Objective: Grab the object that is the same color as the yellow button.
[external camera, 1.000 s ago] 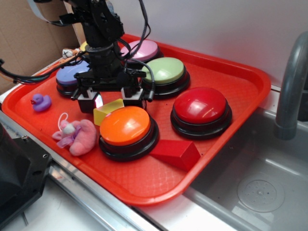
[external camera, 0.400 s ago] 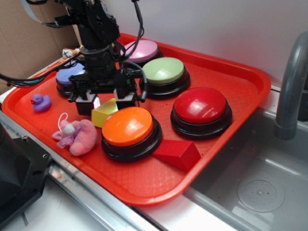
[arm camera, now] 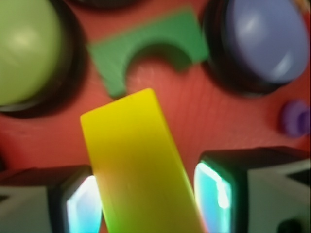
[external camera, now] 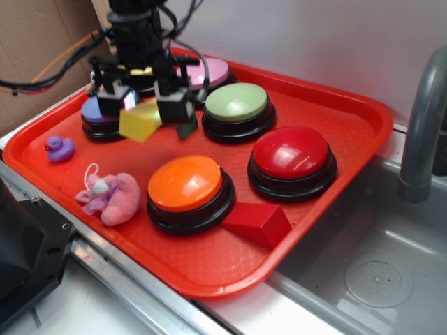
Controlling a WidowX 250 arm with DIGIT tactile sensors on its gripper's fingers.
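Compared with a moment before, the gripper has risen from beside the orange button toward 11 o'clock, carrying the yellow block up off the red tray. Its fingers are closed on the block, which hangs tilted in the air. Below it lies the green arch, between the green button and the purple button. Bare tray floor lies around 6 o'clock of the gripper.
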